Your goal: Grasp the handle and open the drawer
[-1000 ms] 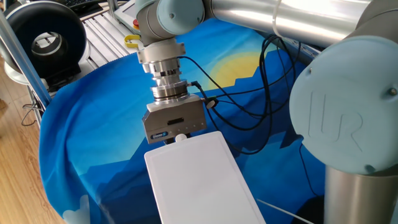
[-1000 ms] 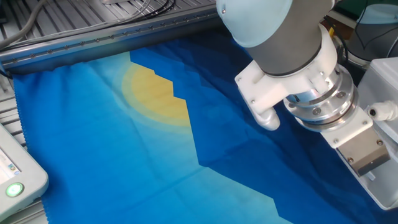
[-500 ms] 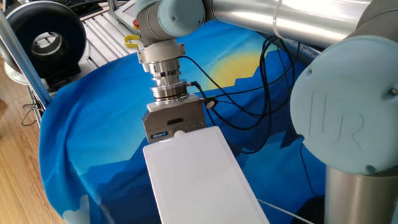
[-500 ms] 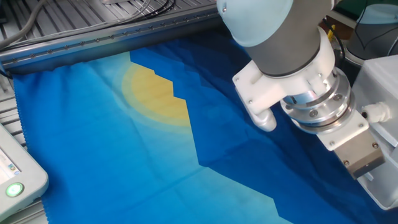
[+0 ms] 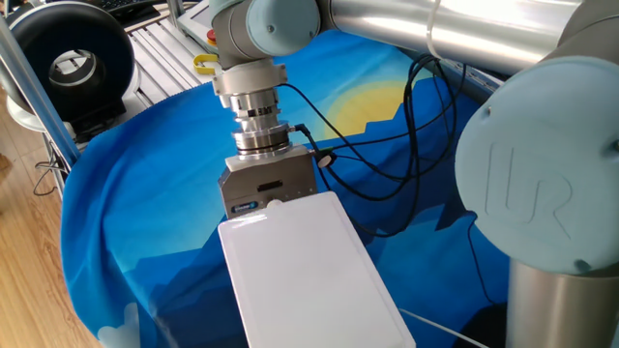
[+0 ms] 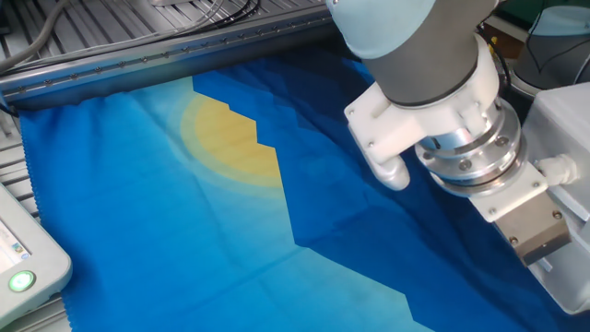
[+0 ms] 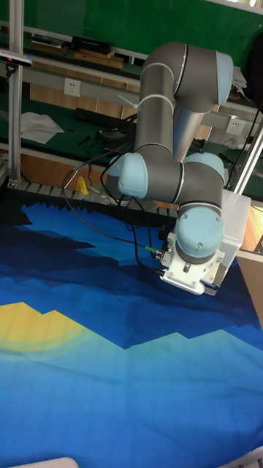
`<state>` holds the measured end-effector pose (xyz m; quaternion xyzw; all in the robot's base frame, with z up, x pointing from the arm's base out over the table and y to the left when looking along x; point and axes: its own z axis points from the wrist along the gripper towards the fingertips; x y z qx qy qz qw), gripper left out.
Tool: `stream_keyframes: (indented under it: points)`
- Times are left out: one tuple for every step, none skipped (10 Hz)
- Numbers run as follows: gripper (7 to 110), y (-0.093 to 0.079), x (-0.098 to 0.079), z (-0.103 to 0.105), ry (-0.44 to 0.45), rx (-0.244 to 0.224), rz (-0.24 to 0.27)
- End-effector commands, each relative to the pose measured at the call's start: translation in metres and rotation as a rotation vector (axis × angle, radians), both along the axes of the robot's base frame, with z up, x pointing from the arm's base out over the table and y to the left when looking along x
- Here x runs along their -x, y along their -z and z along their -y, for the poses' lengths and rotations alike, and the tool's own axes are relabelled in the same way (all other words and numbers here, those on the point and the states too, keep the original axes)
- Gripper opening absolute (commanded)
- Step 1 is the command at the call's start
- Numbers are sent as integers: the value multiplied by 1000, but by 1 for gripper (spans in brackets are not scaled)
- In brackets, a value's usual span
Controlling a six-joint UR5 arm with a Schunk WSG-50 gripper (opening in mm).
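Raised letters "UR" stand on the round blue cap of the arm's big joint (image 5: 542,188) at 3 o'clock in one fixed view. A small blue label sits on the pincer's (image 5: 272,203) grey body, too small to read.

The arm reaches in from 1 o'clock across the blue and yellow cloth (image 5: 135,203) on the bench, its wrist pointing down toward 6 o'clock, the pincer's end pressed right up to the far narrow end of the white box (image 5: 309,280). In the tall fixed view the wrist's blue cap faces the camera, with the box behind it at 3 o'clock.

The handle (image 5: 275,204), a small white knob, peeks out at the box's 12 o'clock edge, right against the pincer body. The fingers are hidden, so I cannot tell how wide they stand or whether they have hold of it. The drawer front is hidden too; its inside is not shown.

At 9 o'clock of the other fixed view lies a white pendant (image 6: 28,263) with a lit green button (image 6: 20,280).
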<state>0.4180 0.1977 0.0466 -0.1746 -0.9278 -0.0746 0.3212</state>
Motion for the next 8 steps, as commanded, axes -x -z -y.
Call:
stream_keyframes:
  points:
    - [7, -8, -3, -11, 18, -21, 23]
    - [7, -8, -6, -16, 29, -24, 48]
    - [7, -5, -7, -19, 35, -26, 65]
    - [7, -4, -7, -18, 36, -32, 67]
    - [7, -2, -8, -17, 35, -33, 70]
    - [7, -1, -8, -15, 35, -32, 72]
    - [7, -2, -7, -15, 33, -33, 72]
    - [7, -4, -9, -13, 32, -33, 76]
